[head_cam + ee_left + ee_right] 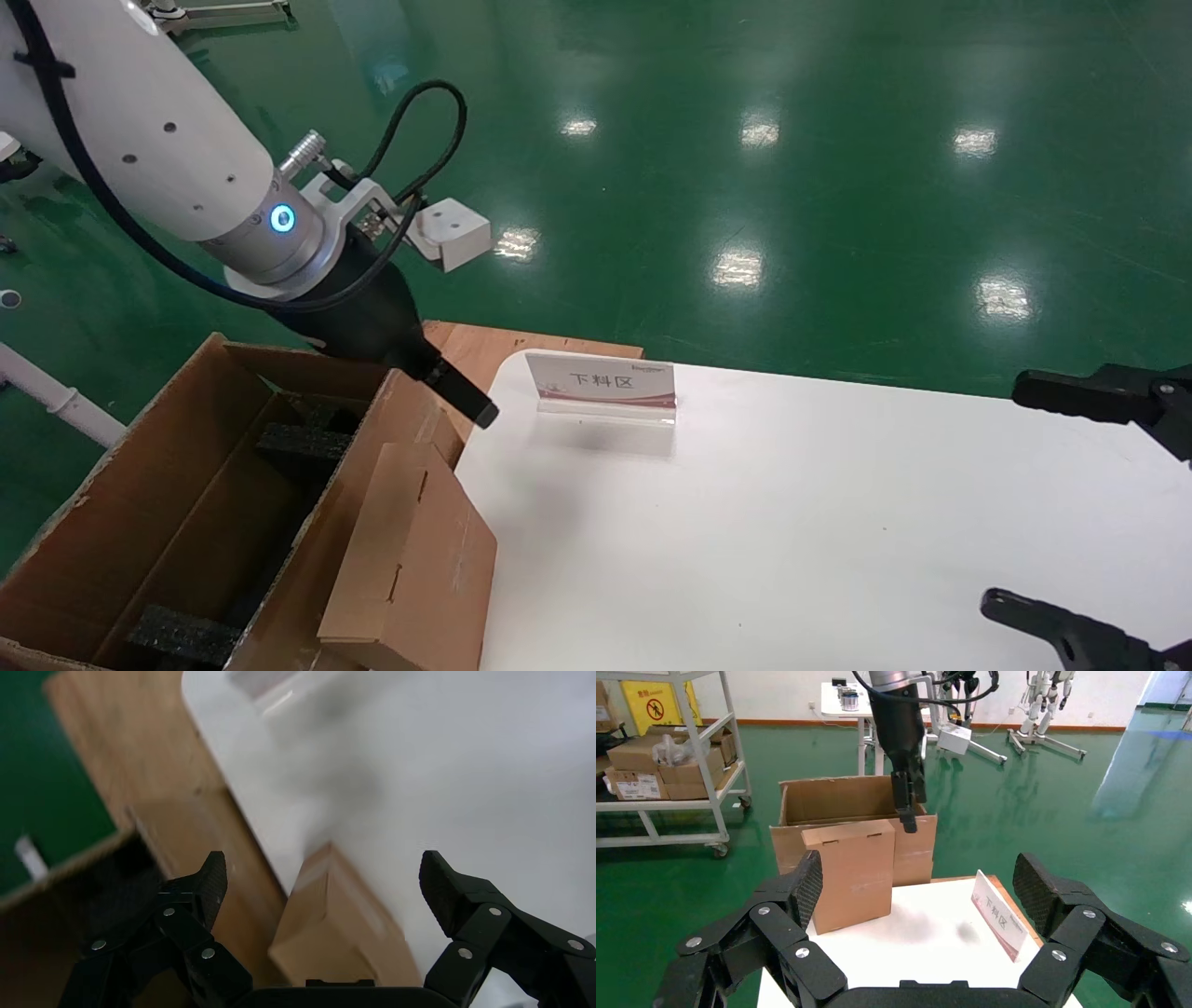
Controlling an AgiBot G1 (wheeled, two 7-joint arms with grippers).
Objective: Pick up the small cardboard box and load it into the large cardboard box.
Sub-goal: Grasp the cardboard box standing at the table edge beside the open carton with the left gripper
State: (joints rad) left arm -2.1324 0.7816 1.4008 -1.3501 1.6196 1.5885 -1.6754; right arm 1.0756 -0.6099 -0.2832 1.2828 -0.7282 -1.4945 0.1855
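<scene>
Left gripper (323, 874): fingers wide apart, empty, above flat tan small cardboard box (410, 550) leaning on big brown corrugated carton (168, 485) at bench (838, 522) edge, nine o'clock; right gripper (916, 881) parked, fingers spread, empty.

We note a white table (838, 522) with rounded corners standing on a glossy green floor (838, 168). A small sign stand (602, 387) sits on its far left part. The small cardboard box (414, 559) rests tilted at the table's left edge, leaning against the large cardboard box (158, 503).
</scene>
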